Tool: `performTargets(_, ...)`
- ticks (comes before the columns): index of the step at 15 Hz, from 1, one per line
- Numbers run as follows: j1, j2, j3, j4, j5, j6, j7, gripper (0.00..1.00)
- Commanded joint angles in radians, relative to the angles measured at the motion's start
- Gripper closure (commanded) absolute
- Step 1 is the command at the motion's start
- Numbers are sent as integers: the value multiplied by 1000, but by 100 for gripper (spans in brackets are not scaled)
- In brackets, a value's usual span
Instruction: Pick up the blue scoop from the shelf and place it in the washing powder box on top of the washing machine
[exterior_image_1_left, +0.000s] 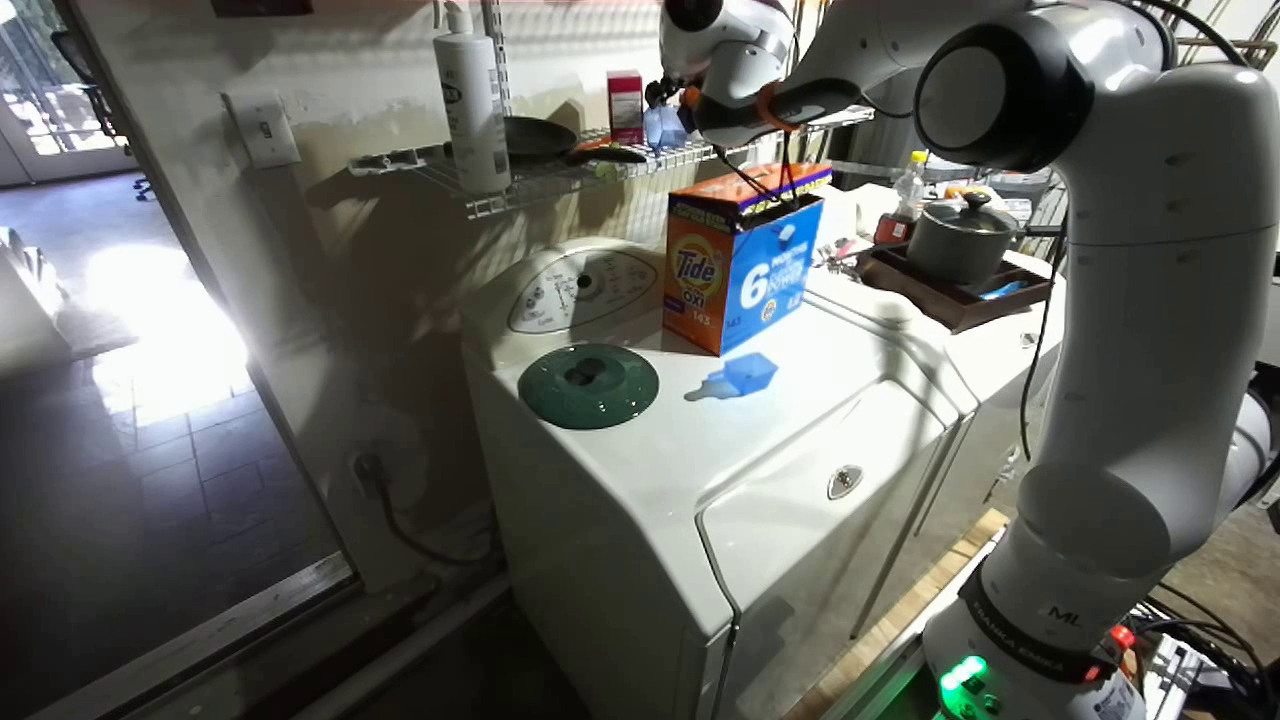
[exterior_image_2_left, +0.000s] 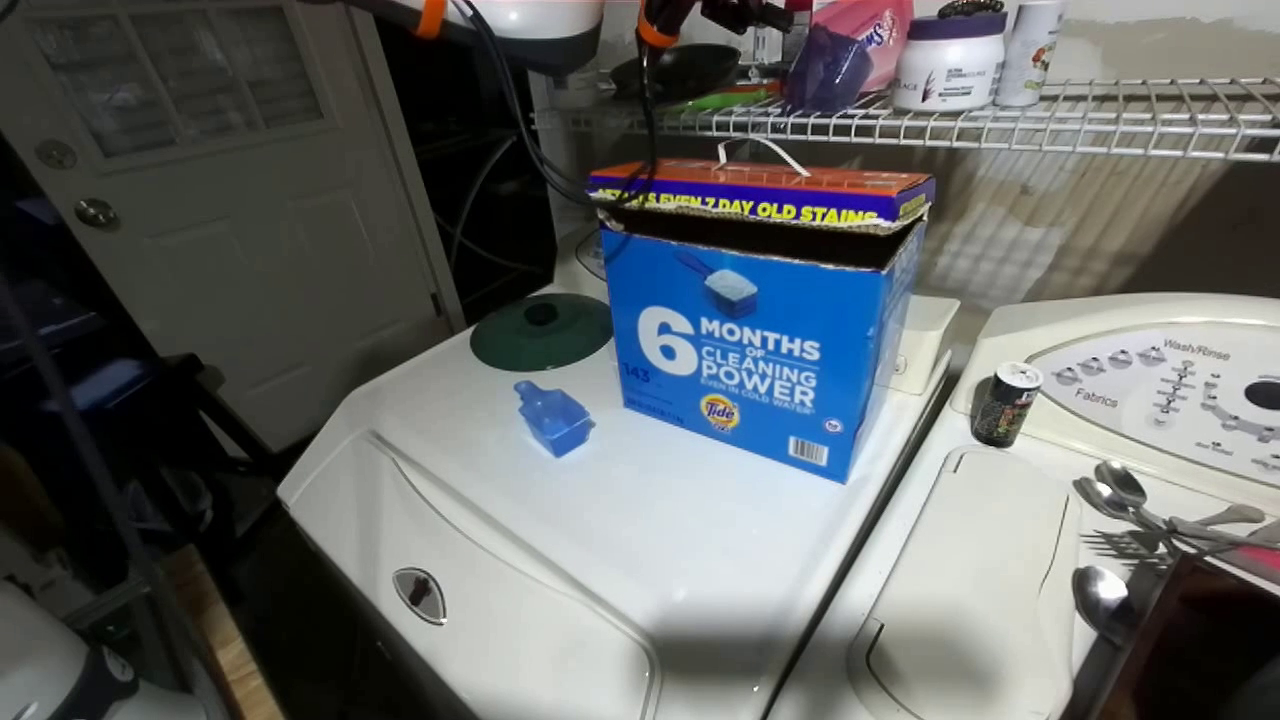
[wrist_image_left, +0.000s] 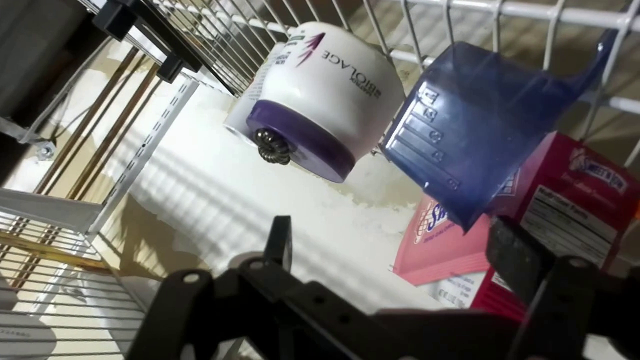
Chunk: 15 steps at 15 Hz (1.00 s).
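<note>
- Here's the blue scoop (wrist_image_left: 480, 120), up on the wire shelf (wrist_image_left: 590, 17), upper right of the wrist view, just beside the white jar (wrist_image_left: 330, 90).
- Its handle reaches for the frame's upper right corner, the cup slants down and left, and the long axis follows that diagonal; raised level marks with small numerals line the cup's left edge.
- The end effector (wrist_image_left: 395, 245) is released, fingers spread wide across the bottom of the wrist view; the fingertip (wrist_image_left: 515, 255) at right shows close to the scoop's lowest corner, and whether they touch, I can't tell.
- Labels, then: the jar reads "BIOLAGE", and the pink box (wrist_image_left: 590, 165) at right of frame says "Sweet'N Low".
- Centre of an exterior view, the washing powder box (exterior_image_2_left: 750, 320) stands upright on the washing machine (exterior_image_2_left: 650, 510): "6 MONTHS OF CLEANING POWER", "EVEN IN COLD WATER", and "EVEN 7 DAY OLD STAINS" along the lid, ajar over a dark gap.
- Its orange face, in an exterior view, goes big with "Tide", then "OXI" and "143".
- On that machine lies a second blue scoop (exterior_image_2_left: 556, 428), handle to that frame's left, near a green lid (exterior_image_1_left: 600, 405).
- Far right, the neighbouring machine (exterior_image_2_left: 960, 560) reads "Wash/Rinse" and "Fabrics".
</note>
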Motion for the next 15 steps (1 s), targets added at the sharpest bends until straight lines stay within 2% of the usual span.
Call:
performTargets(1, 10, 75, -4, 93, -13, 8, 36, 0)
performTargets(7, 11, 135, 5, 157, 11, -4, 20, 0)
performTargets(15, 13, 167, 13, 185, 30, -41, 0, 0)
